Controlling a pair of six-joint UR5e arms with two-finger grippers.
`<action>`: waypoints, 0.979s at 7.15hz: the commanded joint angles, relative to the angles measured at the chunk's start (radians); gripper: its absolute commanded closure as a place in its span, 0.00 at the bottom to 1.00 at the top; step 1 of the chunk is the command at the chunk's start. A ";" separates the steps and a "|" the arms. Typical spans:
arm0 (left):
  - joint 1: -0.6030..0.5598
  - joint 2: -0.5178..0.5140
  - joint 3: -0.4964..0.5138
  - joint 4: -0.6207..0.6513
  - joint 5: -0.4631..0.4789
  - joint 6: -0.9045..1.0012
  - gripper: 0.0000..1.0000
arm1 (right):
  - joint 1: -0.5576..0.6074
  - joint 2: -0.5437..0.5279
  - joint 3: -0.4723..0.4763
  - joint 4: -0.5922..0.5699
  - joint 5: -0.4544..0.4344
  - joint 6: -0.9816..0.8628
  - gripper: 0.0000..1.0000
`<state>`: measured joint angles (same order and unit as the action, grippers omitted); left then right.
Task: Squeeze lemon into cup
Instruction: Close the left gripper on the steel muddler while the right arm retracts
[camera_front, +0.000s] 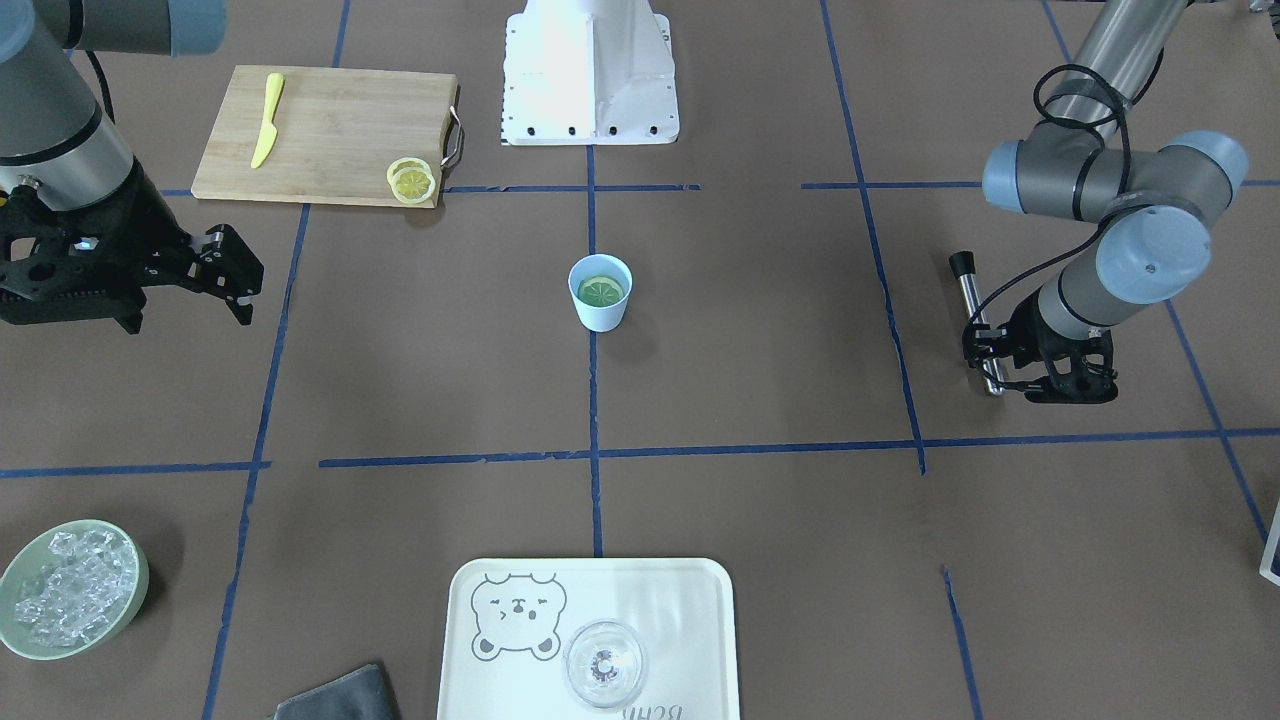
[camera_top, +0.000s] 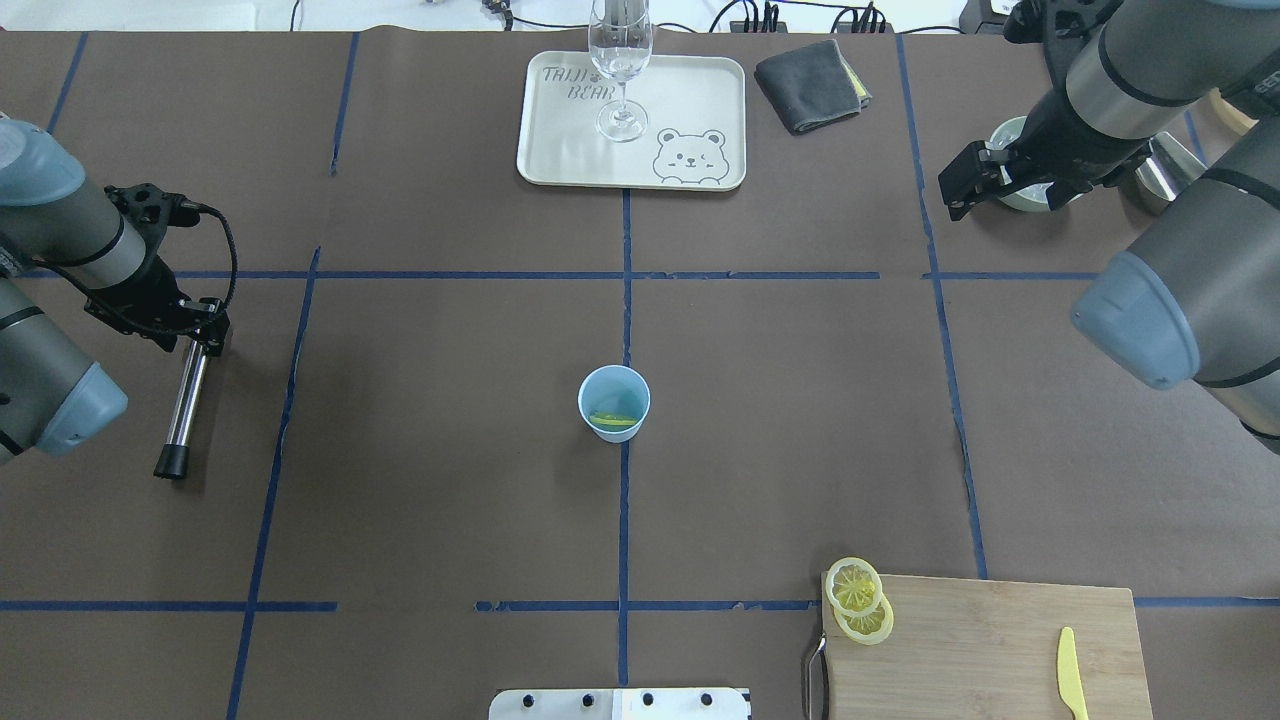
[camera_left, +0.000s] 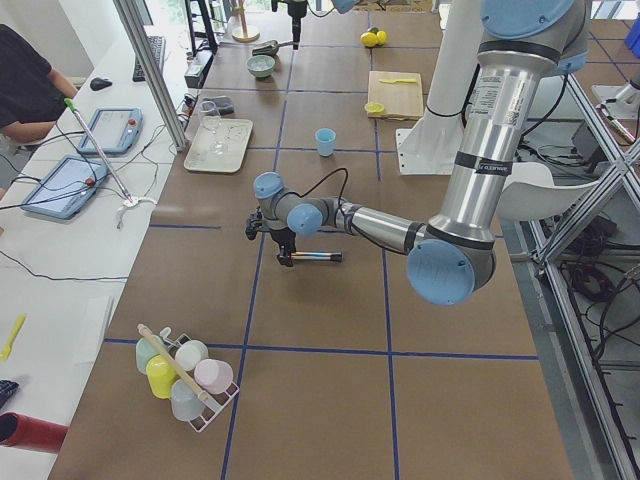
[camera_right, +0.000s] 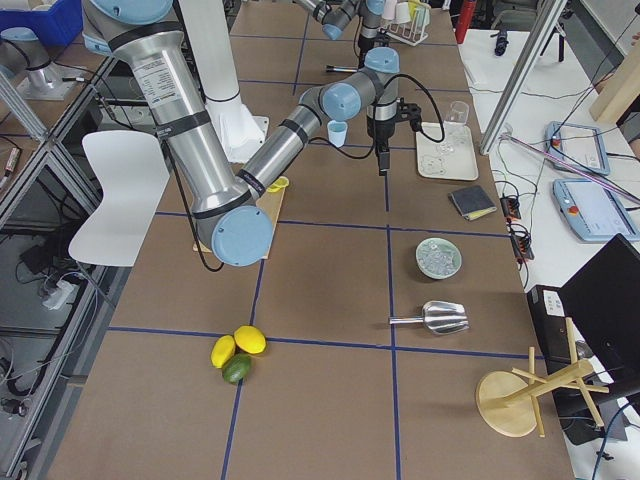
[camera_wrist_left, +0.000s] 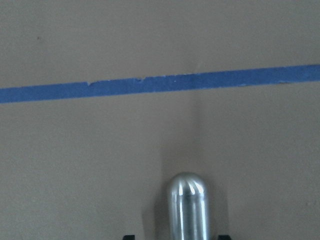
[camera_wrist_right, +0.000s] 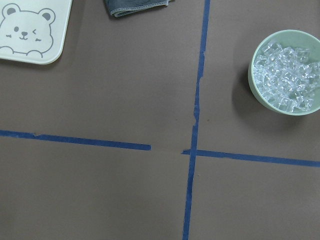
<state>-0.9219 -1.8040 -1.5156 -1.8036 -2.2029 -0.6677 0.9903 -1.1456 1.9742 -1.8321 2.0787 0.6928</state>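
Observation:
The light-blue cup (camera_front: 600, 293) stands at the table's middle, also in the overhead view (camera_top: 614, 402). One green citrus slice (camera_front: 601, 291) stands on edge inside it. Two lemon slices (camera_front: 412, 180) lie stacked on the cutting board's corner. My left gripper (camera_front: 990, 352) is low at the table and straddles one end of a steel rod with a black tip (camera_top: 185, 405) that lies flat. In the left wrist view the rod's rounded end (camera_wrist_left: 187, 205) shows with a gap on each side. My right gripper (camera_front: 240, 280) is open and empty, raised, far from the cup.
A wooden cutting board (camera_front: 330, 130) with a yellow knife (camera_front: 266, 120) lies near the robot base (camera_front: 588, 80). A bear tray (camera_front: 690, 600) holds a clear glass (camera_front: 604, 664). A green bowl of ice (camera_front: 70, 588) and a grey cloth (camera_front: 340, 695) are at the far edge.

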 joint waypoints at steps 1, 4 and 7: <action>0.000 0.000 0.002 -0.003 0.000 -0.001 0.83 | 0.002 0.001 0.000 0.001 0.006 0.001 0.00; -0.003 0.008 -0.037 -0.002 0.002 -0.003 1.00 | 0.010 0.001 0.002 0.001 0.014 0.001 0.00; -0.082 0.043 -0.236 0.063 0.058 0.016 1.00 | 0.074 -0.060 0.009 0.000 0.072 -0.066 0.00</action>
<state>-0.9574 -1.7701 -1.6886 -1.7561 -2.1781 -0.6593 1.0305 -1.1645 1.9781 -1.8352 2.1184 0.6714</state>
